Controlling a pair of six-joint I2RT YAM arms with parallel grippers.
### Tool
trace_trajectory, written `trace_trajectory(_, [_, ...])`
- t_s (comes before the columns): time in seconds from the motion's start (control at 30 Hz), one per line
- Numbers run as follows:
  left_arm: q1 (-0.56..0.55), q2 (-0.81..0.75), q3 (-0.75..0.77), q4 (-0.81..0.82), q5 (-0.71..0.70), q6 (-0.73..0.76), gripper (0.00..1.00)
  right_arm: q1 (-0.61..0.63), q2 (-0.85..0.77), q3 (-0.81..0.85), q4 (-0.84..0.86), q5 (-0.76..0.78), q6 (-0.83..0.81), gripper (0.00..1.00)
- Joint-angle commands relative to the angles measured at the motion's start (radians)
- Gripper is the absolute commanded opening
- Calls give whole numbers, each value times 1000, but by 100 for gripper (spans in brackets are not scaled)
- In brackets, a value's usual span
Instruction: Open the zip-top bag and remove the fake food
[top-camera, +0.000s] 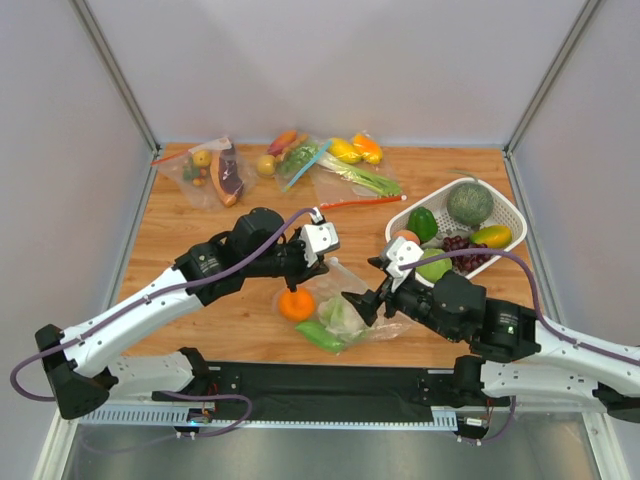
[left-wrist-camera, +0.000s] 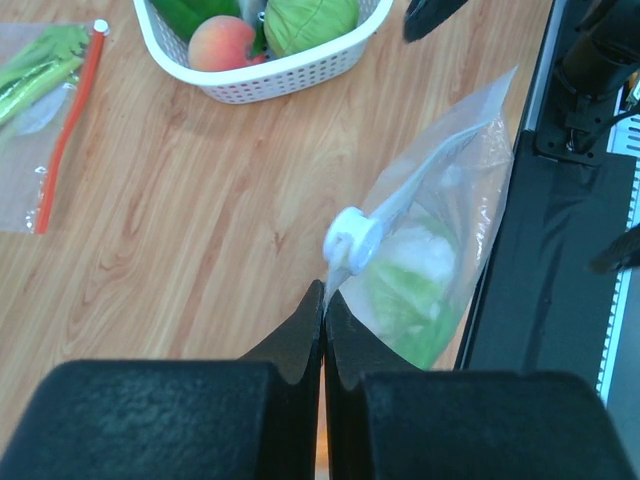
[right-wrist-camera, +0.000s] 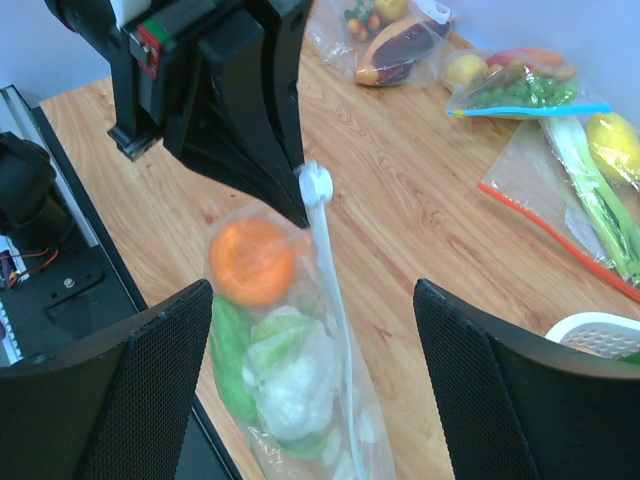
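The zip-top bag (top-camera: 352, 300) is clear plastic with a whitish zip strip (right-wrist-camera: 330, 290) and a white slider (left-wrist-camera: 350, 238). It lies near the table's front, between the arms. Inside it are the orange (right-wrist-camera: 252, 262), the white cauliflower with green leaves (right-wrist-camera: 300, 385) and the glossy green piece (right-wrist-camera: 228, 360). My left gripper (left-wrist-camera: 323, 300) is shut on the bag's corner just below the slider, and it also shows in the top view (top-camera: 297, 283). My right gripper (right-wrist-camera: 315, 390) is open, its jaws wide on either side above the bag and not touching it.
A white basket (top-camera: 510, 215) with a melon, grapes and other toy food stands at the right. Clear bags with red zip strips (top-camera: 362, 201) and a blue zip strip (top-camera: 305, 165) lie along the back. The black base rail (top-camera: 330, 380) runs along the near edge.
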Motion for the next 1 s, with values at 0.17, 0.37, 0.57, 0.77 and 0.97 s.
trace_trajectory(0.17, [3, -10, -4, 57, 83, -54, 0, 3, 83, 47, 220, 78, -39, 80])
trace_trajectory(0.37, [3, 7, -12, 45, 48, -50, 0, 3, 125, 58, 248, 132, -81, 68])
trace_trajectory(0.57, [3, 0, -16, 45, 33, -48, 0, 0, 125, 60, 222, 137, -68, 60])
trace_trajectory(0.77, [4, -3, -19, 48, 53, -51, 0, -22, 125, 44, 222, 56, -41, 59])
trace_trajectory(0.97, [3, -20, -26, 58, 91, -53, 0, -52, 125, 43, 196, -12, -21, 59])
